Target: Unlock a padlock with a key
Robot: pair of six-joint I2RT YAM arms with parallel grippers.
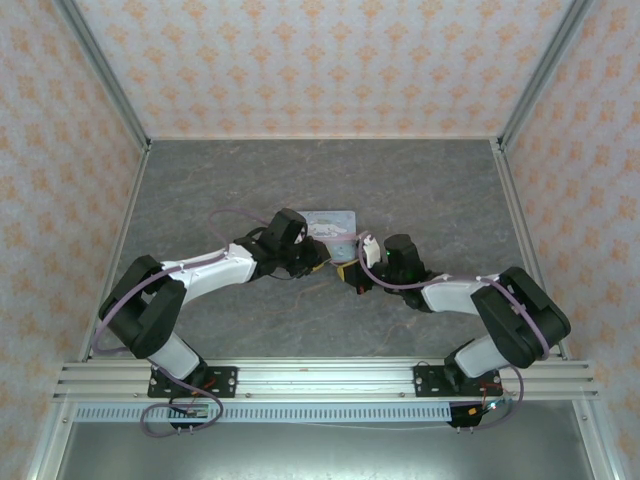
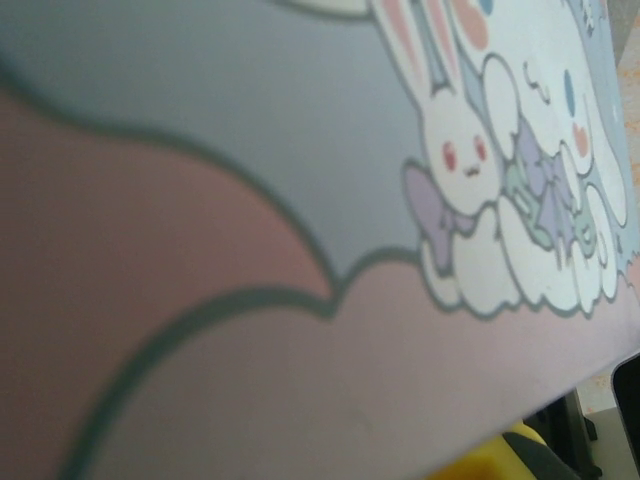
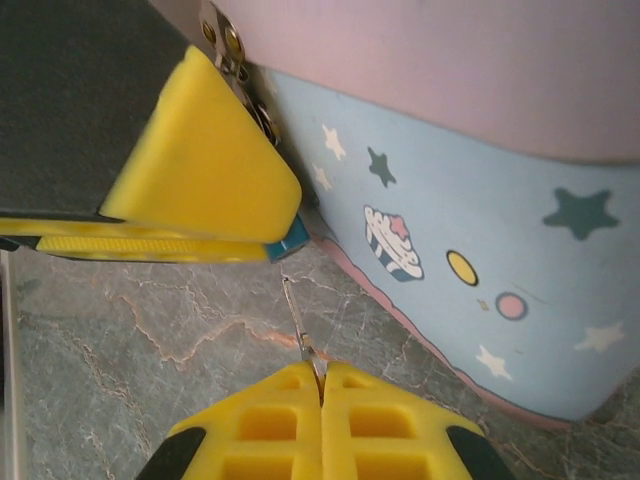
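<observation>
Right wrist: right gripper [image 3: 322, 375] pinches the key [image 3: 300, 320]; insertion probably needs fine alignment with the padlock [image 3: 291, 236] that left gripper [image 3: 272, 228] clamps.

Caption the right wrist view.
Right gripper, jaws shut on a thin key, points it at the teal padlock gripped by the left gripper beside the tin.

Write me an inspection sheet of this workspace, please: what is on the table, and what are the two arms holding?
Surface: grey marbled table.
Job's things: teal padlock at the corner of the pastel tin; thin key pointing toward it, tip just short, not yet inserted.
Clutter: nothing seen.
End effectors: left end effector appears shut on the padlock; right end effector shut on the key.
Cables: purple cables run along both arms.
Surroundings: patterned walls; metal rail at the near edge.
</observation>
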